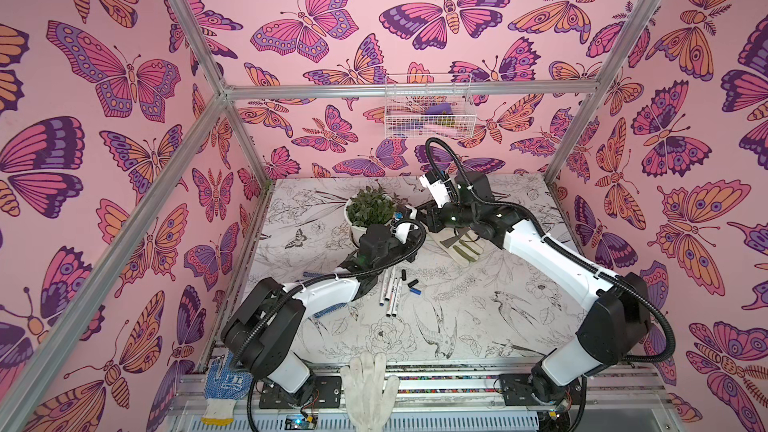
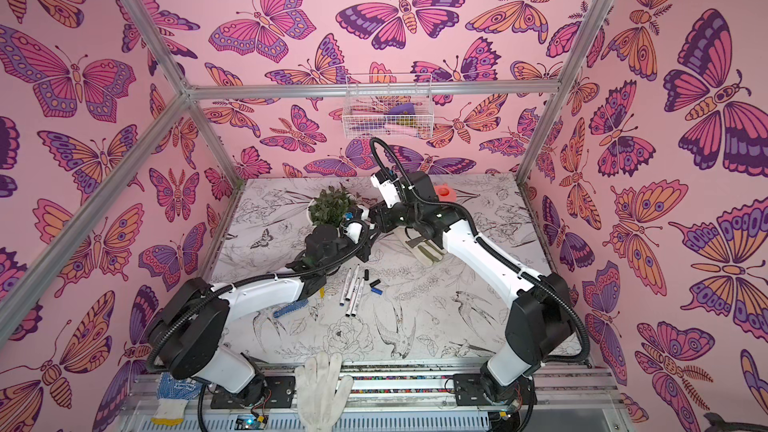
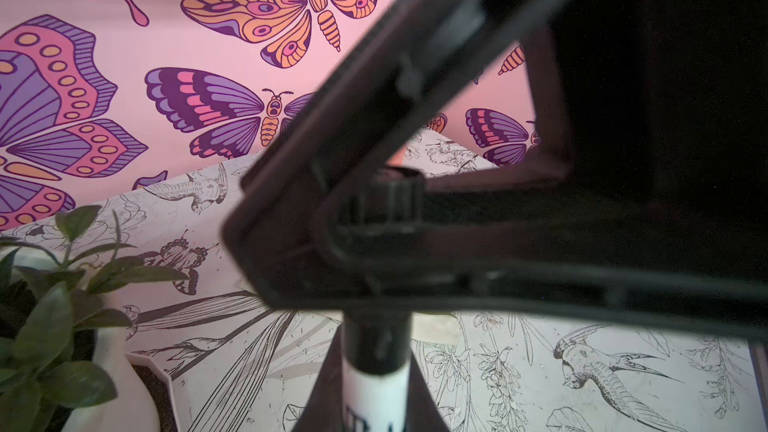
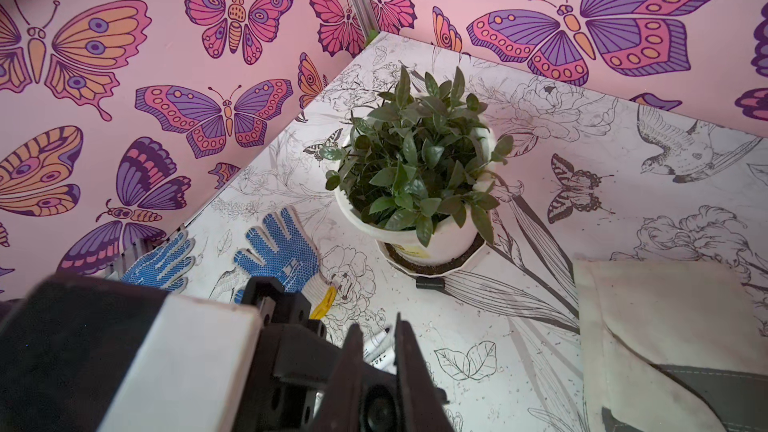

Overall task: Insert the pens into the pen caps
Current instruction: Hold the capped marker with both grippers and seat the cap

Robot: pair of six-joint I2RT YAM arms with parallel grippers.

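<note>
- The left jaws are pressed onto the white barrel of a pen (image 3: 376, 384). The left wrist view shows only a short stretch of barrel and the dark neck, which goes out of sight behind the frame of the right jaws.
- The right jaws pinch a ribbed black cap (image 3: 384, 201), seen end-on between them in the right wrist view (image 4: 378, 409). The cap sits in line with the pen, just past its neck. The tip itself is hidden, so I cannot tell whether it is inside the cap.
- In both top views the two wrists cover the spot where the jaws meet, so neither the pen nor the black cap shows there.
- The print on the held barrel is cut off by the picture edge and unreadable. The dark print on the other pens (image 1: 391, 290) is too small to read, as is the yellow label (image 4: 409, 249) on the plant pot (image 4: 453, 238).
- The other pens lie side by side on the table (image 1: 478, 326), below the jaws and toward the arm bases, well apart from them.
- The loose black caps (image 1: 404, 274) and a blue cap (image 1: 414, 291) lie just beside those pens, on the right arm's side.
</note>
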